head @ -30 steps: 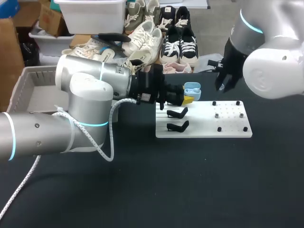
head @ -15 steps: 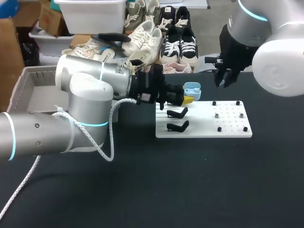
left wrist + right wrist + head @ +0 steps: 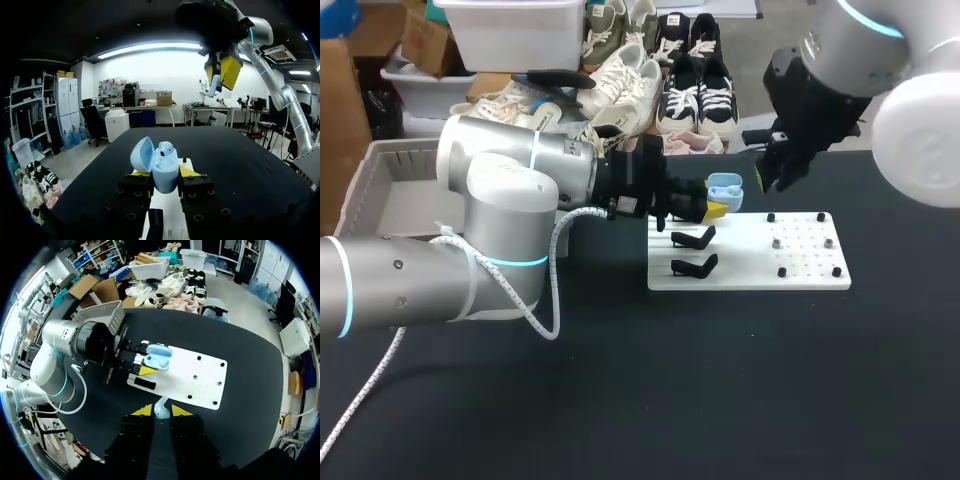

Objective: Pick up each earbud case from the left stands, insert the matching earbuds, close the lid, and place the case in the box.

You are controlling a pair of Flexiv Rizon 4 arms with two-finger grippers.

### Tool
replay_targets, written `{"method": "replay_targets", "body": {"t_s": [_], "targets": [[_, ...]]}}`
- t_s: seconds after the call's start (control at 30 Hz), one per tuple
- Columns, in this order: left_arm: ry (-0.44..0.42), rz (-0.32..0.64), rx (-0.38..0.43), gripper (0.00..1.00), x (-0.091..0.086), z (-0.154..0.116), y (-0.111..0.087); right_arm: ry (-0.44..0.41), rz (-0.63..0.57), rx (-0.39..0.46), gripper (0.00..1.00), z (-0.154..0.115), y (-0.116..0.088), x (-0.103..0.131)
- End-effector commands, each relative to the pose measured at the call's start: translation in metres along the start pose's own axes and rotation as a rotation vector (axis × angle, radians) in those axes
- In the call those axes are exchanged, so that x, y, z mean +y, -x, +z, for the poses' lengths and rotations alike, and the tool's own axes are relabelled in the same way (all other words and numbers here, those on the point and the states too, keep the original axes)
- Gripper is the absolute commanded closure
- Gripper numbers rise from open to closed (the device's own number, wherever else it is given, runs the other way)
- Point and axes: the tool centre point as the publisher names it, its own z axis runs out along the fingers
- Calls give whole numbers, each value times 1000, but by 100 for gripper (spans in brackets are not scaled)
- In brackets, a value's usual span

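My left gripper (image 3: 159, 176) grips the open pale-blue plastic earbud case (image 3: 161, 161) above the white board, and my right gripper (image 3: 160, 411), pinching a small pale-blue earbud (image 3: 160, 407), hangs above and just right of it.

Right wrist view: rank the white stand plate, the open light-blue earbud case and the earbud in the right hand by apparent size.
Largest: white rectangular stand plate.
Next: open light-blue earbud case.
Smallest: pale blue earbud in the right hand, though nearness to the camera inflates it.
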Motion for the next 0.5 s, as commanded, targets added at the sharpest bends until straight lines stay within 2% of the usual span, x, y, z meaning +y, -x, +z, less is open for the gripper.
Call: {"method": "replay_targets", "body": {"t_s": [0.03,0.23,0.5], "targets": [[4,1,-1,100,-1,0,0,3,-46,42,100,1,6,12],[4,1,-1,100,-1,0,0,9,-133,89,100,12,8,26],[4,1,-1,100,-1,0,0,7,-179,130,100,24,15,31]]}}
